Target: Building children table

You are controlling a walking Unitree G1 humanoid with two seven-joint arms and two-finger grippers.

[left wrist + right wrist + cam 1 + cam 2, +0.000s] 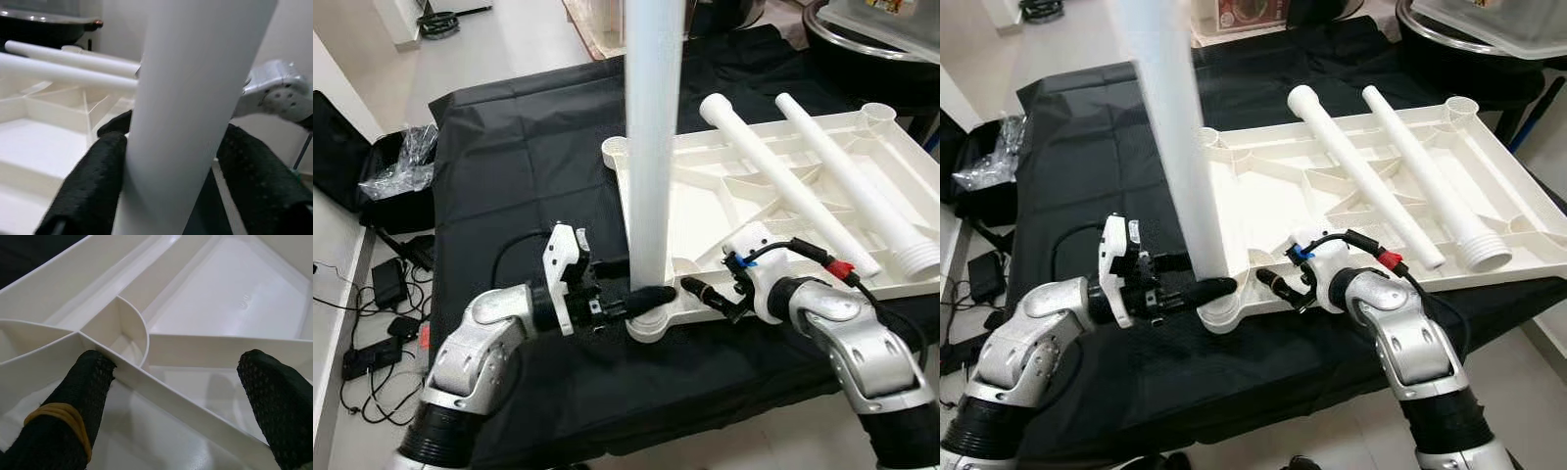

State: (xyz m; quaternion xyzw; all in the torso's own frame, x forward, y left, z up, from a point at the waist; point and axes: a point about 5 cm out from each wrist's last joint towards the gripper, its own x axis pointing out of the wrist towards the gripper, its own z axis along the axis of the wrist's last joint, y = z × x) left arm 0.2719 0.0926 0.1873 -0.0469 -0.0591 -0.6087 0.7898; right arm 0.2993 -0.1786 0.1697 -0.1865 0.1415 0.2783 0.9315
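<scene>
Left hand (pixel 646 296) grasping upright leg (pixel 654 147) | right hand (pixel 710 294) released, at tabletop (pixel 862 132) edge

White legs (pixel 655 147) and white tabletop (pixel 705 196) lie on a black cloth (pixel 519 157); the grippers' fingers (pixel 88 191) are black.

Upright leg (pixel 653 147) stands in the near corner socket of the inverted tabletop (pixel 705 201), blocking passage between the two end effectors. Left end effector (pixel 646 297) clasps its base; right end effector (pixel 715 297), fingers spread, sits at the near rim. Two loose legs (pixel 788 181) bar the tabletop's right half. Black-draped counter (pixel 519 166) to the left lies open.
</scene>
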